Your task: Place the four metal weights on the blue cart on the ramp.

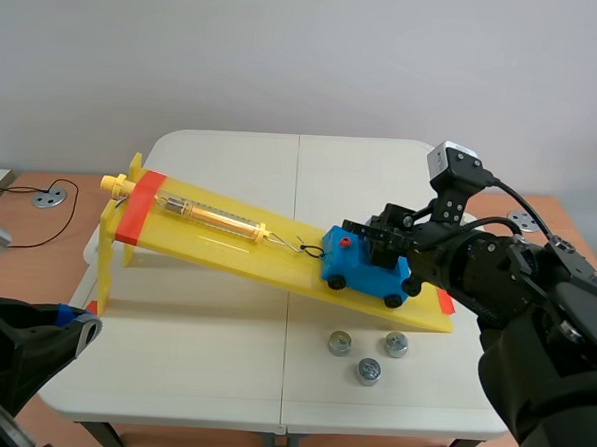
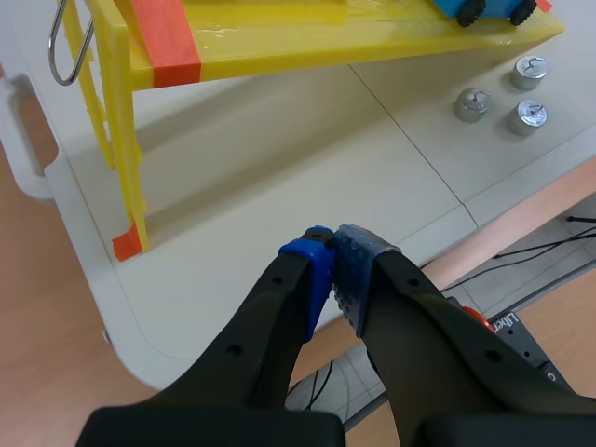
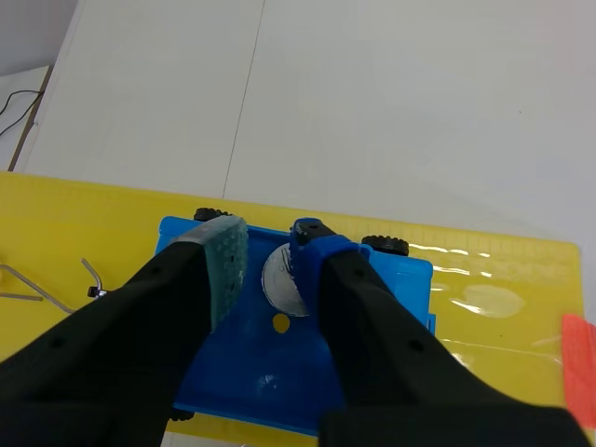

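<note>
First weight point(image 3: 279, 279) resting on blue cart point(image 3: 400, 279) between parted, seemingly slack fingers of right gripper point(image 3: 268, 247); three weights point(image 1: 368, 369) left on table point(image 1: 201, 369); left gripper point(image 2: 333, 247) clenched empty

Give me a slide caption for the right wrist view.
Right tool open above the blue plastic cart on the yellow ramp, a round silver metal weight lying on the cart.

Looks like a robotics lab or test room. A plain white tabletop point(image 1: 221, 360) made of joined panels is set against a bare pale wall point(image 1: 287, 53). A black cable point(image 1: 76, 194) is left trailing over the wood-toned desk point(image 2: 37, 307) past the tabletop's left edge. A yellow physics-class ramp point(image 1: 227, 245) is parked across the tabletop's middle.
</note>
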### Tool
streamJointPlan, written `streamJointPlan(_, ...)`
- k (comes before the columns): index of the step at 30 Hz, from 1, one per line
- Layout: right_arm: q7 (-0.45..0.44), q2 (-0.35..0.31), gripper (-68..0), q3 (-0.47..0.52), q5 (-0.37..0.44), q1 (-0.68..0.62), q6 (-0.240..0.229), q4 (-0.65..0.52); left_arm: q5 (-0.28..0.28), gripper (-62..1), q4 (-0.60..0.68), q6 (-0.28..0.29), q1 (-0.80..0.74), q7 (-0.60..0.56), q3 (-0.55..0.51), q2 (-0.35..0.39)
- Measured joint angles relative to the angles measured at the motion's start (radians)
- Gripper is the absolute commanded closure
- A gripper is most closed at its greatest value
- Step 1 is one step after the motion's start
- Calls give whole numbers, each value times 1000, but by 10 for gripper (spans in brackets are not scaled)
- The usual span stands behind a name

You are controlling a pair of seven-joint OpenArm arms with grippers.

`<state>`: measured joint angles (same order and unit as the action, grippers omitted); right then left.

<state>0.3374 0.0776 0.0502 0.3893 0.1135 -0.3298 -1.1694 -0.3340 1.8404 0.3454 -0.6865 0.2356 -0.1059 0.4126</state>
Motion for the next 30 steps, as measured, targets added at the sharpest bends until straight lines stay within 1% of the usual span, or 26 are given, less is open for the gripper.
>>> streamJointPlan(2, 0, 0, -243, 0, 0, 0, -10, 0, 0, -36, 0, 0, 0, 0, 0, 0)
streamJointPlan(4, 0, 0, -278, 4, 0, 0, -39, -1, 0, -36, 0, 0, 0, 0, 0, 0)
streamJointPlan(6, 4, 0, -292, 16, 0, -5, -76, -15, 0, -36, 0, 0, 0, 0, 0, 0)
streamJointPlan(8, 11, -1, -297, 28, 0, -19, -103, -59, 0, -36, 0, 0, 0, 0, 0, 0)
streamJointPlan(11, 24, -18, -307, 34, 0, -60, -121, -169, 0, -36, 0, 0, 0, 0, 0, 0)
streamJointPlan(15, 42, -82, -310, 34, 1, -132, -128, -337, 0, -36, 0, 0, 0, 0, 0, 0)
streamJointPlan(20, 70, -187, -310, 34, 29, -237, -128, -499, 0, -36, 0, 0, 0, 0, 0, 0)
streamJointPlan(26, 119, -299, -310, 34, 71, -373, -132, -631, 0, -36, 0, 0, 0, 0, 0, 0)
streamJointPlan(30, 147, -357, -310, 34, 76, -455, -132, -692, 0, -36, 0, 0, 0, 0, 0, 0)
